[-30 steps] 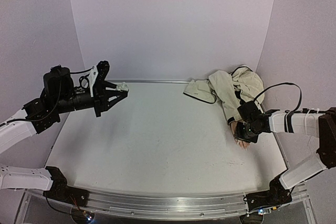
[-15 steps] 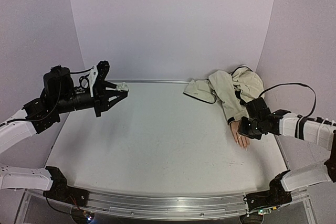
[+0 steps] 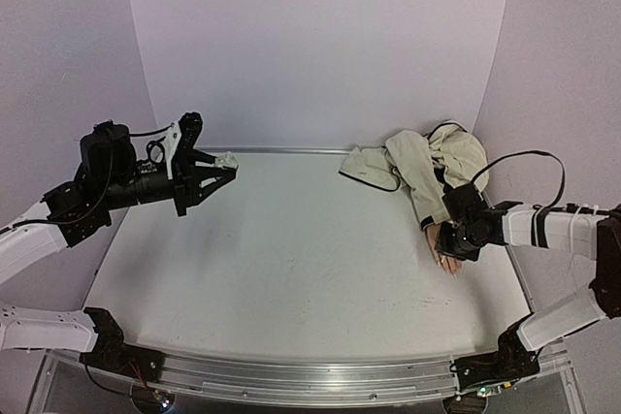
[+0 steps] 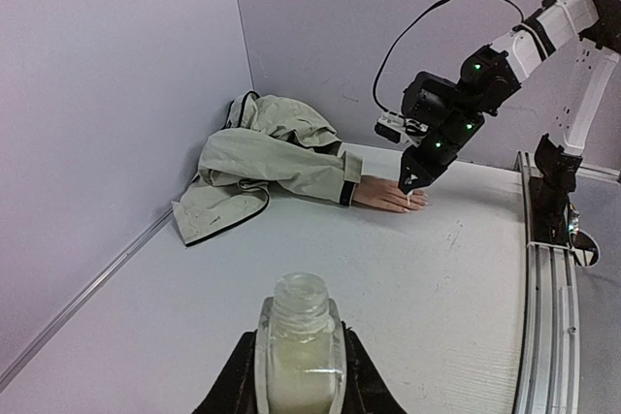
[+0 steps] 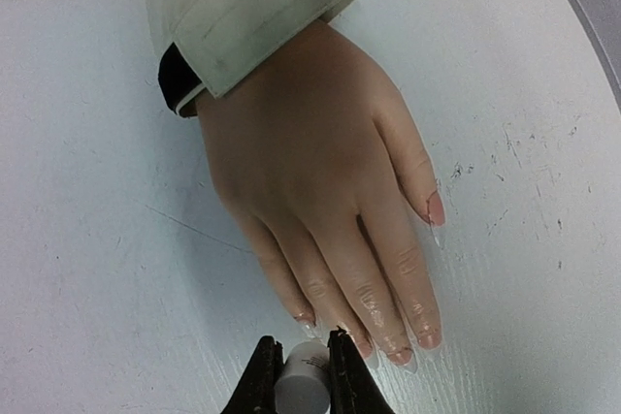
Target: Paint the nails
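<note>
The peach mannequin hand [image 5: 310,162] lies flat on the table, fingers towards me, in a beige jacket sleeve [image 5: 262,7]. Its small nails [image 5: 436,208] look glossy. My right gripper [image 5: 299,375] is shut on a small white brush cap [image 5: 301,390], just at the little and ring fingertips. In the top view the right gripper [image 3: 454,239] hovers over the hand [image 3: 448,262]. My left gripper [image 3: 225,162] is shut on an open clear polish bottle [image 4: 301,336] and holds it in the air at the far left. The hand [image 4: 383,195] also shows in the left wrist view.
The crumpled beige jacket [image 3: 427,162] lies at the back right by the wall. The white table [image 3: 291,259] has a metal rail [image 3: 320,380] along its near edge. The right table edge [image 5: 582,16] runs close beside the hand.
My right gripper drew back to the right off the hand half a second ago, then came back left over the fingertips. The left arm and bottle have not moved.
</note>
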Robot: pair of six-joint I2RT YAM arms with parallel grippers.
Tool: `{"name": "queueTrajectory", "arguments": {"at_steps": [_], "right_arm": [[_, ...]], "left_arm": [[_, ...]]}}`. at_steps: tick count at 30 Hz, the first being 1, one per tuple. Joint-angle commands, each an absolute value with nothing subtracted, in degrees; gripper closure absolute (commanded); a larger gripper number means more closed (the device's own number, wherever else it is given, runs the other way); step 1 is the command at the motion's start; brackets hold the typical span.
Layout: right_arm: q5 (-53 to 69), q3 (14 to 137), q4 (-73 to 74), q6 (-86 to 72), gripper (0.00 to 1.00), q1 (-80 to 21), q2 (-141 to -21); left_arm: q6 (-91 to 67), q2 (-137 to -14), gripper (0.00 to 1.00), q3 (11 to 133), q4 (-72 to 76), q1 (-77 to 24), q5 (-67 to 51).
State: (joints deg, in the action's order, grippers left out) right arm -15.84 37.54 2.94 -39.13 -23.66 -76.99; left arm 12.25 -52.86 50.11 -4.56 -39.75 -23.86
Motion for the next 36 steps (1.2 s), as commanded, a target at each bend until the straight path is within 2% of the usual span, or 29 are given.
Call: {"name": "queueTrajectory", "arguments": {"at_steps": [1,36], "right_arm": [[-17.5,39.9,3.6,-38.2,1.00,-23.5,-77.5],[-16.2,40.4,1.1,-37.4,1.00,-23.5,-81.4]], "left_arm": [[13.3,-51.6,1.00,50.8,-3.5,-39.6,-24.3],[13.6,-51.4,1.00,50.6,-3.6,-39.6,-24.0]]}}
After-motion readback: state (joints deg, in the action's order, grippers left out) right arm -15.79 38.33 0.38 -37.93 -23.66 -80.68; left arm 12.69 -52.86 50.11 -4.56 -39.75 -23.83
